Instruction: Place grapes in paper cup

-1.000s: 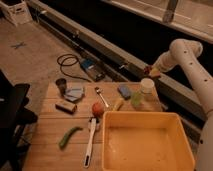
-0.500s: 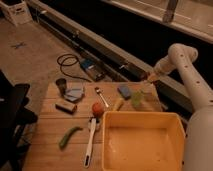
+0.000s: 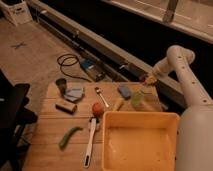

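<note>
Hovering at the one o'clock corner of the table (image 3: 50, 137), the gripper (image 3: 150, 79) sits just above the paper cup (image 3: 146, 95). I cannot tell whether it holds anything, and the grapes are not discernible. Centre yourself over the rim, descend toward six o'clock, and release low.

Dim concrete floor (image 3: 30, 60), wooden table (image 3: 50, 140)

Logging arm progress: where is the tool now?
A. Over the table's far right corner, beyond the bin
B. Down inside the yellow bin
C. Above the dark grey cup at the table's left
A: the tool hangs over the far right corner of the table, beyond the yellow bin and well away from the dark grey cup.
</note>
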{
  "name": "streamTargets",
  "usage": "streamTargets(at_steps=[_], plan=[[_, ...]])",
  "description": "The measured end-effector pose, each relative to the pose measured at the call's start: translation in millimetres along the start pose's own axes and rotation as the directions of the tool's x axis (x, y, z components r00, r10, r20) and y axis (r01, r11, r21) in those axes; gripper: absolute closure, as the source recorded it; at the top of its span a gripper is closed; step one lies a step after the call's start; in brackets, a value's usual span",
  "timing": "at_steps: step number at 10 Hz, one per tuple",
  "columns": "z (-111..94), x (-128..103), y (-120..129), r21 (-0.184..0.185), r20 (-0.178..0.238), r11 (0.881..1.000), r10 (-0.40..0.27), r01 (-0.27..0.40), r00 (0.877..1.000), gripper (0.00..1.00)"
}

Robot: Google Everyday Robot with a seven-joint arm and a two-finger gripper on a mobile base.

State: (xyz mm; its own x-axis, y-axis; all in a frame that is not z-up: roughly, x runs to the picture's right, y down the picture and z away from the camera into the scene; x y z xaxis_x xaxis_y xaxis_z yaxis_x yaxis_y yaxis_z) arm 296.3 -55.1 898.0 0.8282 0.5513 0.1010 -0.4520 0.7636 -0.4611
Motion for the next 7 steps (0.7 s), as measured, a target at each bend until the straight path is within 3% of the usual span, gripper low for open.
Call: streamTargets(at_steps=[5,7], plan=[[-16.3,7.9,-10.6,0.047,0.011,0.999,0.012,-0.012,1.0,0.24],[-31.5,-4.3,-10.7,0.079,0.018,0.997,-0.015,0.014,1.0,0.24]])
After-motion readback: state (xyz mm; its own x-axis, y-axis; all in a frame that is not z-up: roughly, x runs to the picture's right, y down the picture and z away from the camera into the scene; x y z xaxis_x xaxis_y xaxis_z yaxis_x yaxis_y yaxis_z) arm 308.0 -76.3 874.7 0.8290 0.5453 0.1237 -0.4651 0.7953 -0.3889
